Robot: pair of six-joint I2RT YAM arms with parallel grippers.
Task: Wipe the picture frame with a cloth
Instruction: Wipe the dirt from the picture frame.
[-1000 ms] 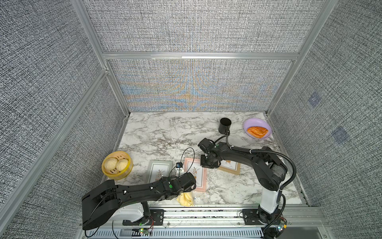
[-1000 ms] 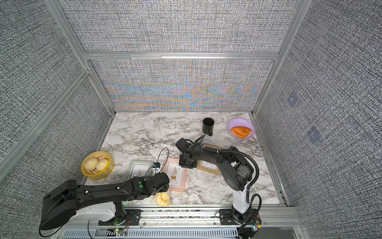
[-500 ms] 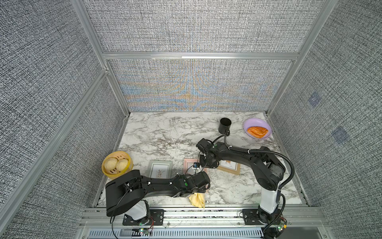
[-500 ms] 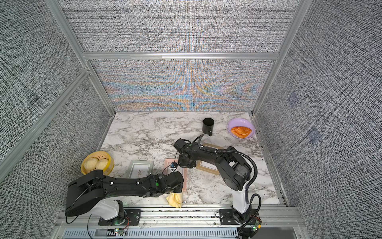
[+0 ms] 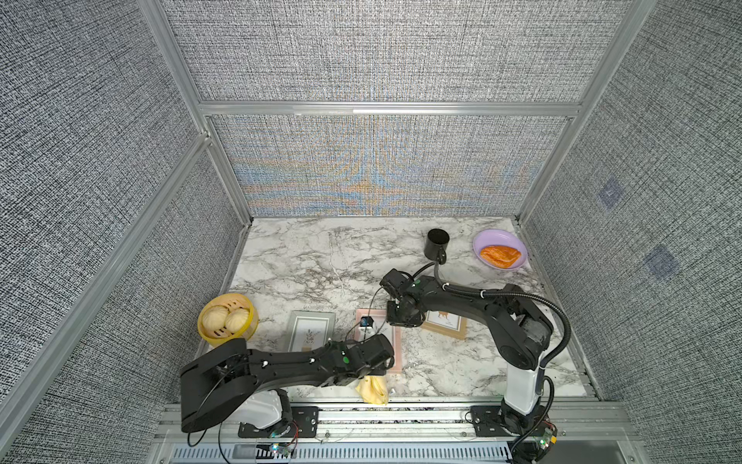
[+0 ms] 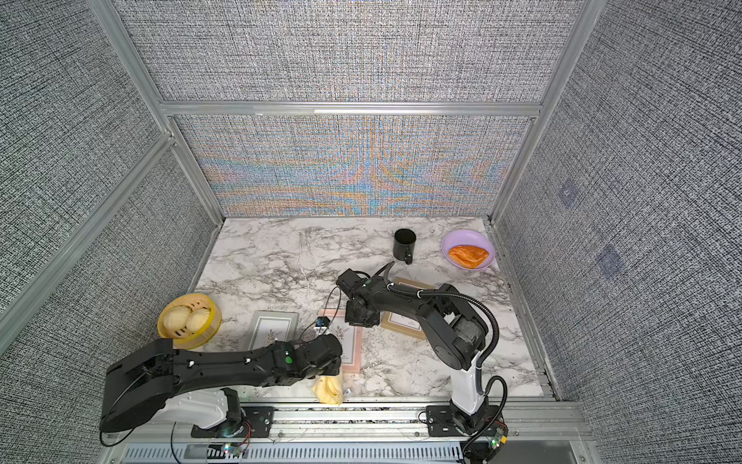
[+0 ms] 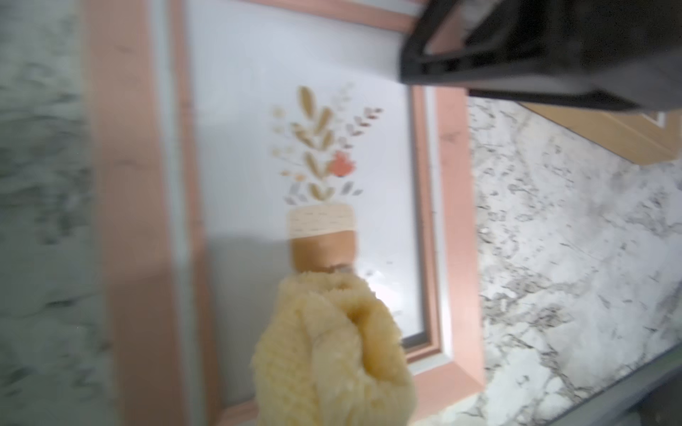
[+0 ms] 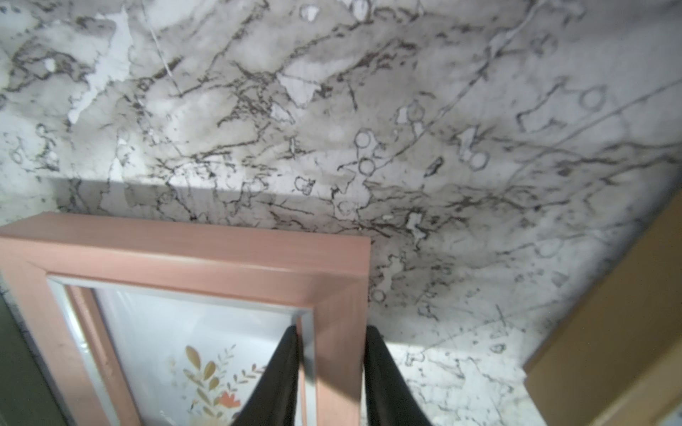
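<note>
Marble-patterned tabletop (image 5: 313, 257) carried every item, inside a grey fabric-walled enclosure. Left arm (image 5: 281, 365) lay along the near edge. Right arm (image 5: 482, 309) reached in from the robot's right toward mid-table.

Three picture frames lay flat in a row near the front: grey-green frame (image 5: 311, 333), pink frame (image 5: 398, 345) in the middle, and wooden frame (image 5: 445, 326) partly under the right arm. Bamboo steamer (image 5: 241, 337) with two buns stood beside the grey-green frame. Lilac plate (image 5: 482, 241) with a pastry (image 5: 500, 256) and black mug (image 5: 437, 243) stood at the far right, well apart from the frames.

Right gripper (image 8: 333, 354): fingers on either side of the pink frame's side rail, close to a far corner, pinching it.

Left gripper (image 5: 375, 367): fingers hidden under the wrist in both top views. It was closed, clamped on the cloth (image 7: 324, 350). The cloth was bunched and pale yellow, at the near end of the pink frame, over the lower part of the glass. Contact with the glass could not be told because the wrist view was blurred.

Print behind the pink frame's glass: a leafy sprig with one red flower in a tan pot. White tag (image 5: 393, 390) at the cloth's edge was too small to read.
</note>
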